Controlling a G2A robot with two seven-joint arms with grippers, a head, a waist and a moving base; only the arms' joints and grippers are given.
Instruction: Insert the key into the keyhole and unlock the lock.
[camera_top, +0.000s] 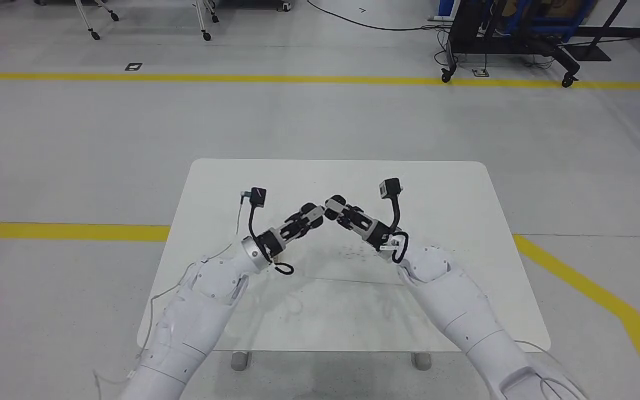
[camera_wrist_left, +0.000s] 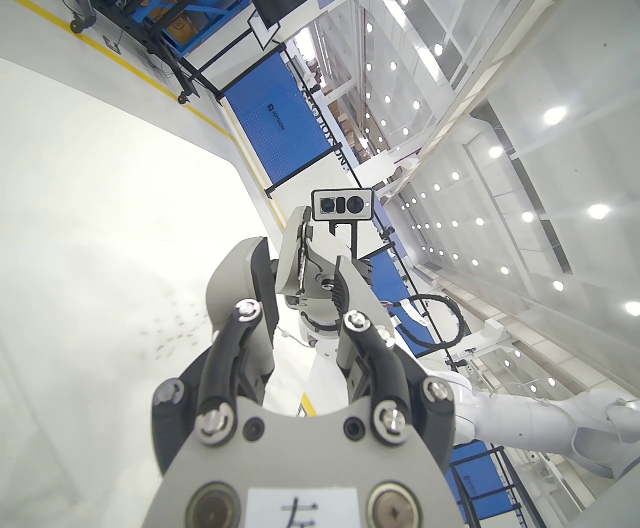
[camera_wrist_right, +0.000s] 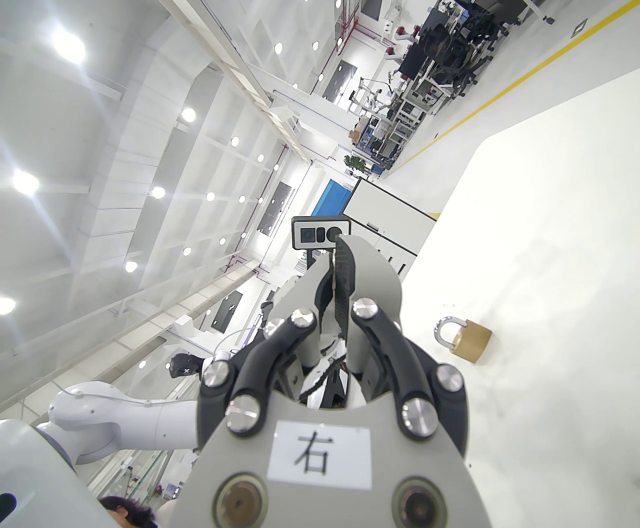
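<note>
Right gripper (camera_wrist_right: 334, 255): closed, pads pinched on a thin toothed metal strip, taken to be the key (camera_wrist_left: 303, 250), seen edge-on and projecting little past the tips. Held clear above the table (camera_wrist_right: 550, 200), tips pointed at the opposite arm.

Left gripper (camera_wrist_left: 297, 252): open, fingers (camera_wrist_left: 247, 285) spread to either side of the right gripper's tips, no pad seen touching key or finger. Posed tip to tip with the right. Judged a mid-air hand-over or re-grip, probably to gain a hold that leaves the blade free for insertion.

Padlock (camera_wrist_right: 470, 341): brass body lying flat on the table, below and to one side of the right gripper, apart from both sets of fingers. Shackle seated in the body; judged locked. Keyhole not discernible. Unheld, so liable to slide under an insertion push; steadying by one gripper judged necessary. Insertion not yet begun.
</note>
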